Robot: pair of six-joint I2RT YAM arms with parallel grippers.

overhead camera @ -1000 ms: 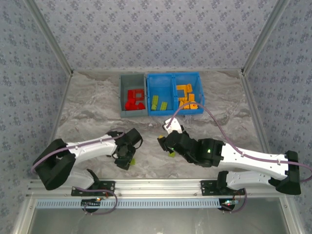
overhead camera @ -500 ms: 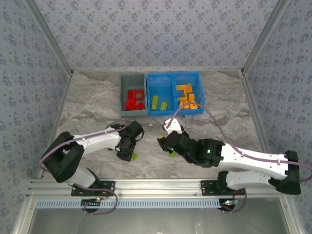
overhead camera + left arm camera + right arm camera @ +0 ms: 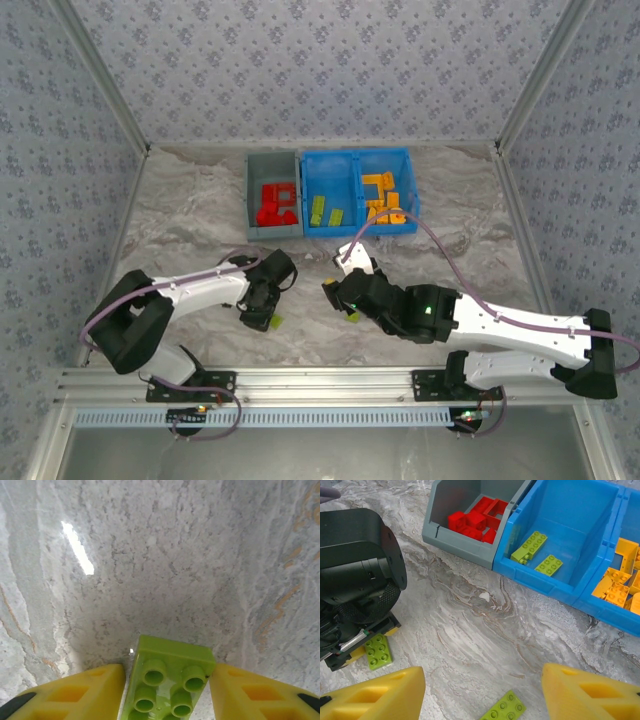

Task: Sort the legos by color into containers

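- Lime-green lego (image 3: 170, 685) lies studs-up on the marble table (image 3: 175, 555) between the yellow fingers (image 3: 75, 692) of the left gripper (image 3: 169, 672). They flank it closely, but I cannot tell whether they pinch it.
- A second lime lego (image 3: 505, 708) lies flat on the table well below the widely spread fingers of the right gripper (image 3: 482, 672), untouched.
- The left arm's black wrist (image 3: 355, 565) stands near it, to the left in the right wrist view.
- The grey bin (image 3: 462, 545) holds red legos (image 3: 477, 517).
- Touching its side, the blue double bin (image 3: 555, 587) holds three lime bricks (image 3: 530, 545) in one compartment and orange legos (image 3: 620, 577) in the other.
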